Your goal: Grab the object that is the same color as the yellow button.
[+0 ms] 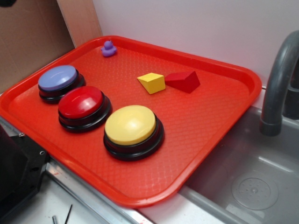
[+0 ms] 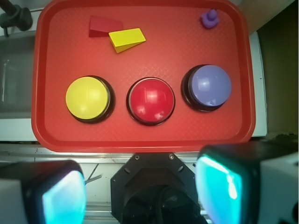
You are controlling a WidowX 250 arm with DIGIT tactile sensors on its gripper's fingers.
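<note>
Nothing of the task looks done. The yellow block (image 1: pixel 152 82) lies untouched on the red tray (image 1: pixel 205 126), in the upper middle of the exterior view, its corner touching or just beside the red wedge (image 1: pixel 183 81) to its right. The whole approach, the descent and the grasp are left.

In the wrist view the claw (image 2: pixel 140 191) sits at the bottom of the frame, below the tray's near rim. Its 2 fingers (image 2: pixel 56 196) show wide apart at lower left and lower right, lit cyan, with nothing between them. It touches no object.

The 3 buttons stand in a row between the claw and the block. The yellow button (image 2: pixel 88 98) is at left in the wrist view, the red button (image 2: pixel 151 101) in the middle, and the lavender button (image 2: pixel 207 86) at right. The block lies in that view's upper left, beyond the yellow button. A purple duck (image 2: pixel 210 18) sits in the upper right corner, well apart.
</note>
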